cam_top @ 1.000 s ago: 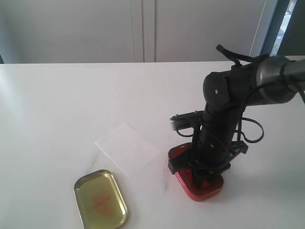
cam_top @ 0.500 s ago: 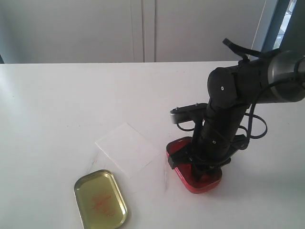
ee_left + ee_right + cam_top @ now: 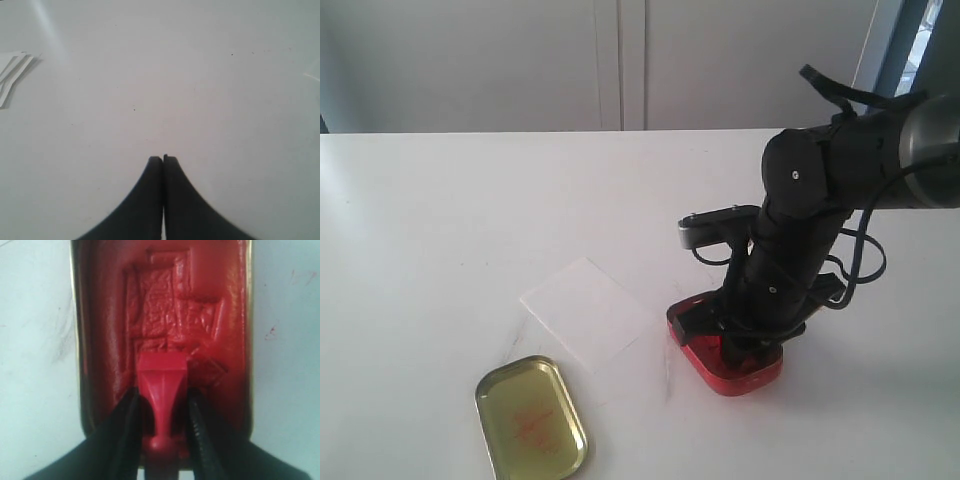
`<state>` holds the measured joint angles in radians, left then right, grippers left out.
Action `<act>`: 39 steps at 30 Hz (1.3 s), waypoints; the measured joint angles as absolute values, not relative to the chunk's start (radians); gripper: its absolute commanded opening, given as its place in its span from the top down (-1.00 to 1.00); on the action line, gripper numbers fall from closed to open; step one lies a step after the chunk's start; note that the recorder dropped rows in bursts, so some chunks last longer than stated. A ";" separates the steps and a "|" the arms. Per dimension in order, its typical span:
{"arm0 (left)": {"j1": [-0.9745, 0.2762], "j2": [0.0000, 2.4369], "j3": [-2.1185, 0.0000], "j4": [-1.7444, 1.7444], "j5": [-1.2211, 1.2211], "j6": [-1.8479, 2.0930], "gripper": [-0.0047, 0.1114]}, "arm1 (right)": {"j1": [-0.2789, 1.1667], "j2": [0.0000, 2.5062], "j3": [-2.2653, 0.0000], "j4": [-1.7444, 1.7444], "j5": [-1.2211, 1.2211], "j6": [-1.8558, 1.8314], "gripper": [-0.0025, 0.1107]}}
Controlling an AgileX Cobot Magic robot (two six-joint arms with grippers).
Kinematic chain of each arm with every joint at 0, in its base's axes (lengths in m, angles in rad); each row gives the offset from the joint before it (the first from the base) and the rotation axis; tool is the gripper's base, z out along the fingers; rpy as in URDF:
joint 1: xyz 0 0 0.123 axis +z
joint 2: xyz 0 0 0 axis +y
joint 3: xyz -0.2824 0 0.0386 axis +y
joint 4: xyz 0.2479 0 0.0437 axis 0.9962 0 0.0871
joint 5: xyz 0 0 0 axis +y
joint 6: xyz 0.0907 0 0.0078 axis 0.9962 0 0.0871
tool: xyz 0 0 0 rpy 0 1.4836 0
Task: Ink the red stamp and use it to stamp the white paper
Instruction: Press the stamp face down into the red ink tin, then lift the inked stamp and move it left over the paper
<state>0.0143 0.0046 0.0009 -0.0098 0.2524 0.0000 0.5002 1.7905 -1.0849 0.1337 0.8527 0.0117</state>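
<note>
The red stamp (image 3: 162, 371) is held by its handle in my right gripper (image 3: 162, 395), which is shut on it. Its flat base points down into the open red ink tin (image 3: 100, 340), and sticks to the pad. In the exterior view the right gripper (image 3: 737, 348) stands over the ink tin (image 3: 703, 368) and hides the stamp. The white paper (image 3: 588, 312) lies flat to the left of the tin. My left gripper (image 3: 163, 159) is shut, holds nothing, and hangs over bare white table.
The gold rounded rectangular tin lid (image 3: 530, 417) lies face up near the front edge, left of the paper. The pad in the tin shows several rectangular stamp dents (image 3: 165, 305). Some white sheet edges (image 3: 11, 75) show in the left wrist view.
My right arm has drawn up and a little toward the back, with the stamp still gripped over the ink tin. The tin has been lifted a little with the stamp, which sticks to its pad.
</note>
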 measured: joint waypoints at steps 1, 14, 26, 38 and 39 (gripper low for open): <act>0.014 0.005 0.001 -0.010 0.252 0.000 0.92 | 0.500 1.791 -1.085 0.134 0.853 0.012 0.96; 0.014 0.005 0.001 -0.010 0.252 0.000 0.92 | 0.500 1.790 -1.085 0.134 0.853 0.012 0.96; 0.014 0.005 0.001 -0.010 0.252 0.000 0.92 | 0.500 1.790 -1.143 0.134 0.886 0.012 0.96; 0.014 0.005 0.001 -0.010 0.252 0.000 0.92 | 0.500 1.830 -1.305 0.136 0.999 -0.006 0.96; 0.014 0.005 0.001 -0.010 0.252 0.000 0.92 | 0.500 1.839 -1.327 0.136 1.011 -0.008 0.96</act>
<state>0.0143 0.0046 0.0009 -0.0098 0.2524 0.0000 0.5002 1.8389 -1.3273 0.1356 1.0111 -0.0084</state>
